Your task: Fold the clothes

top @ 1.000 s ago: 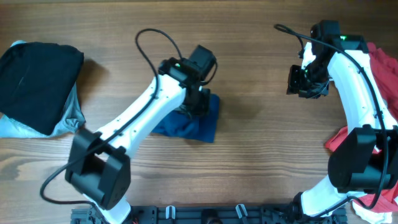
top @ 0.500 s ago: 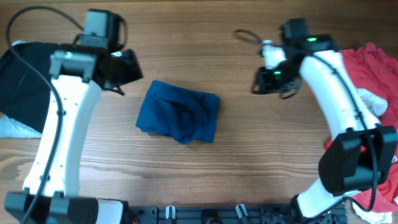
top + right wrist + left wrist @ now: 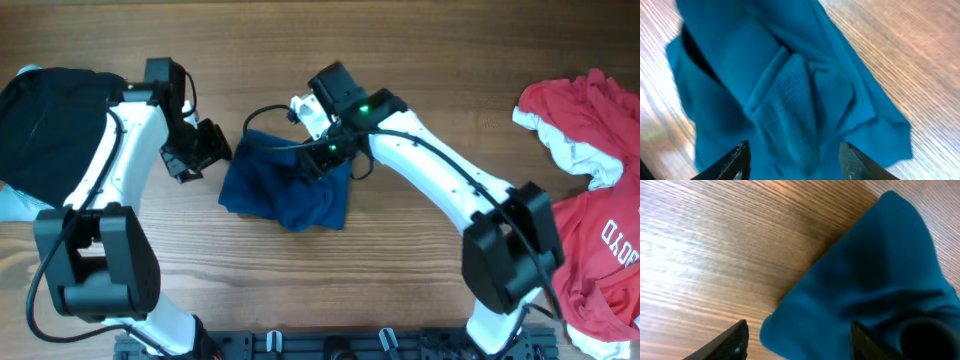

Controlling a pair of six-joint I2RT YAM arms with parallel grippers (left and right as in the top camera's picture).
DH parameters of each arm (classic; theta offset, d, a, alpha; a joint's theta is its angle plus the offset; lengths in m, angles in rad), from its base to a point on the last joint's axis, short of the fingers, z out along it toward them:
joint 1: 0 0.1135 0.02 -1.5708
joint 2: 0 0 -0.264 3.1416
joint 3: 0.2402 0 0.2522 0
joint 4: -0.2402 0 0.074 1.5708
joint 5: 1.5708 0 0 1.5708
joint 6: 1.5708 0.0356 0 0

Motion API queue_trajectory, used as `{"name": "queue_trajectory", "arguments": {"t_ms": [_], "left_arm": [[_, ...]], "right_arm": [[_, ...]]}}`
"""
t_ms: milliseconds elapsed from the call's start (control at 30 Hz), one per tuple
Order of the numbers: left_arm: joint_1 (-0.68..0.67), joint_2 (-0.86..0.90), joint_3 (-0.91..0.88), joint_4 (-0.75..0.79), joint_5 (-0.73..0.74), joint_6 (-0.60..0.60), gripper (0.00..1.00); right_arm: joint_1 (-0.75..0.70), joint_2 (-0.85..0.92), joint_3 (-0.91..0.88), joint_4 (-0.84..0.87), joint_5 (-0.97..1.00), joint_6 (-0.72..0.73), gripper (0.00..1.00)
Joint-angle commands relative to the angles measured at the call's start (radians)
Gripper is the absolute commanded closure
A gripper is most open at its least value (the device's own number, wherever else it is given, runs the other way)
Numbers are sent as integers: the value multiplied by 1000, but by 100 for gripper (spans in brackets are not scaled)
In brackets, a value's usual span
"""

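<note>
While the black garment (image 3: 55, 120) is sitting at the far left of the wooden table (image 3: 430, 60) as a roughly squared bundle, with a sliver of pale blue cloth (image 3: 12, 200) showing beneath it, I am judging the job as barely begun; that bundle may count as folded, though I cannot be sure. Just right of it, my left gripper (image 3: 799, 332) is hovering at the left edge of the dark blue T-shirt (image 3: 290, 190), fingers spread wide and gripping nothing, the rounded corner of cloth lying under the gap. The shirt is resting mid-table as a crumpled, lopsided heap, not a flat fold; its knit is looking soft and matte, with a finely ribbed band running through overlapping creases. My right gripper (image 3: 795, 152) is hanging over the shirt's upper right part, fingers likewise wide apart and empty. Far right, the red shirts (image 3: 590, 200) with white lettering are lying loose and rumpled, well apart from me, so they and the blue shirt are waiting to be smoothed and folded.
</note>
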Motion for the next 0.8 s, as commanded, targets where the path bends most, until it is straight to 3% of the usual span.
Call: {"name": "queue_trajectory", "arguments": {"t_ms": [0,67,100,167,200,267,400,467,633,767], "left_arm": [[-13,6,-74,59,21,19,37],[-24,6,-111,99,24,19,37],[-32,6,-135,132,37,19,37],[-54,6,-177,201,50,19,37],[-70,6,-193,234,50,19,37],[-95,6,-215,271,46,19,37],[-134,21,-241,278,-10,19,39],[-140,33,-258,296,-19,19,39],[-140,33,-290,318,-27,19,40],[-140,33,-290,319,-26,19,39]], "right_arm": [[13,46,8,21,15,-4,44],[13,49,8,22,35,18,48],[13,49,8,19,62,35,56],[13,50,8,1,111,76,88],[13,51,8,-13,134,107,96],[9,56,8,-47,204,217,96],[-50,58,-25,-147,471,702,96],[-83,58,-40,-162,464,760,88],[-175,56,-44,-212,458,769,82],[-203,-5,-43,-186,127,399,80]]}}
